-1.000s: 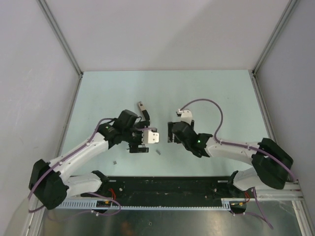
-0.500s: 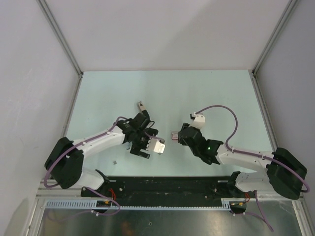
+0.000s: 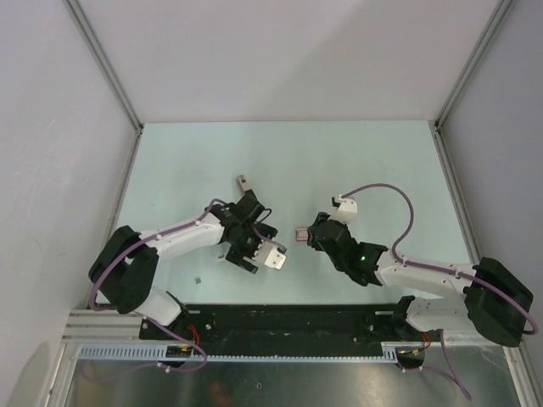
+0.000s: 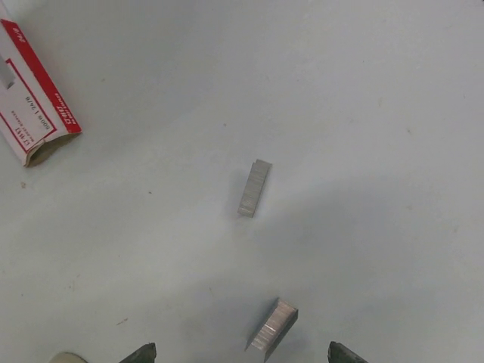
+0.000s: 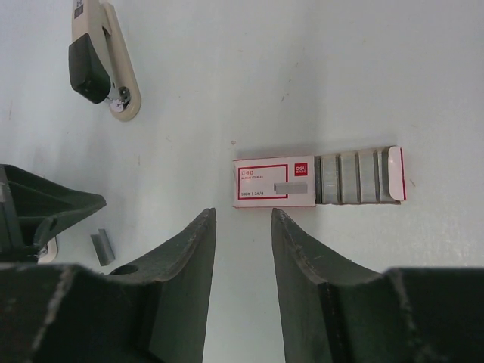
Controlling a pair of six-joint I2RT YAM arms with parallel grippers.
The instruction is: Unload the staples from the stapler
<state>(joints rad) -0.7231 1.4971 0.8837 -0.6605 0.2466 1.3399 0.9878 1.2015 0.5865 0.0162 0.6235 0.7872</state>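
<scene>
The left tool (image 4: 242,355) hangs spread wide and empty over the bench (image 4: 378,98). Two loose strips of staples lie below it. The near strip (image 4: 274,335) sits roughly midway between its fingertips, and the far strip (image 4: 254,188) lies ahead of it, well apart from the first. The stapler (image 5: 102,64) rests well ahead and to the left of the right tool (image 5: 242,215), whose jaws stand partly apart with nothing between them. Whether any staples remain inside the stapler cannot be told.

The step in hand is probably picking up the near strip. It lies slantwise to the jaws, so the wrist should turn until the pads face its long sides. The tool should then come straight down until the tips nearly meet the bench, and close gently. If one pad arrives first, so thin a strip may skate away or snap.

The box (image 5: 274,183) lies just ahead of the right tool's fingertips. Its tray (image 5: 394,175) is slid out sideways and holds spare staples (image 5: 348,176) in grey blocks packed side by side. A grey bar on the box's sleeve may be print or a strip; it is not clear which.
</scene>
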